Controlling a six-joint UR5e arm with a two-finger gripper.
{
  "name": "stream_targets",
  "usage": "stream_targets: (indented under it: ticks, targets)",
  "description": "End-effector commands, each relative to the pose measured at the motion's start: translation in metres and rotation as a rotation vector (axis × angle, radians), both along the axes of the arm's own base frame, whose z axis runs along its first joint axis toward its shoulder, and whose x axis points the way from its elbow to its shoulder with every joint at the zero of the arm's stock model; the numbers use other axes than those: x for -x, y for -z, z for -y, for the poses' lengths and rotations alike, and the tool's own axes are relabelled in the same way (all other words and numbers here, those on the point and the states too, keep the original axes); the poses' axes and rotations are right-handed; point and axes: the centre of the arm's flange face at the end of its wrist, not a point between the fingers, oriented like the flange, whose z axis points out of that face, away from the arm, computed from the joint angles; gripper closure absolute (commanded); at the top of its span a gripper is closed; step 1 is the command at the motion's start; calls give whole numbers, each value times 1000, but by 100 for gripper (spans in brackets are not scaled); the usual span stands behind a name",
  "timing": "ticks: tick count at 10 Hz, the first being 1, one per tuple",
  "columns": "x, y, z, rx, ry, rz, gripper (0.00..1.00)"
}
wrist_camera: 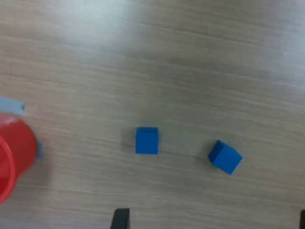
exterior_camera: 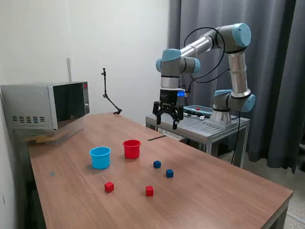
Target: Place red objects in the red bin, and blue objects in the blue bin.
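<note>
1. Exterior view: nothing's sorted yet as far as we can tell. The gripper [exterior_camera: 167, 116] hangs high over the table's [exterior_camera: 224, 191] far edge, fingers spread and empty. Red cup [exterior_camera: 132, 149] and light blue cup [exterior_camera: 100, 157] stand side by side; two blue cubes [exterior_camera: 157, 164] [exterior_camera: 169, 173] and two red cubes [exterior_camera: 109, 186] [exterior_camera: 149, 191] lie loose in front. Next up, we'd say: drop onto one cube and grab it.

2. Wrist view: both blue cubes [wrist_camera: 147, 140] [wrist_camera: 225, 156] show, one skewed. The red cup [wrist_camera: 12, 155] is cropped; we only catch the fingertips [wrist_camera: 120, 218], and the red cubes and blue cup are out of shot.
</note>
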Motion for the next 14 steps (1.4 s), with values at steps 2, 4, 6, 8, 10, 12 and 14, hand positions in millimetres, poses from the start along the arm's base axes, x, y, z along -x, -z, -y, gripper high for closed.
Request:
stream_targets:
  ticks: [2, 4, 6, 8, 10, 12, 14]
  targets:
    - [10, 28, -1, 1, 1, -10, 0]
    - [8, 40, -1, 1, 1, -10, 0]
    - [10, 54, 2, 23, -1, -15, 0]
    - [12, 69, 0, 31, 2, -10, 0]
    - [13, 82, -7, 32, 13, 7, 0]
    - [14, 90, -18, 34, 28, 11, 0]
    - [16, 102, -27, 35, 39, 28, 0]
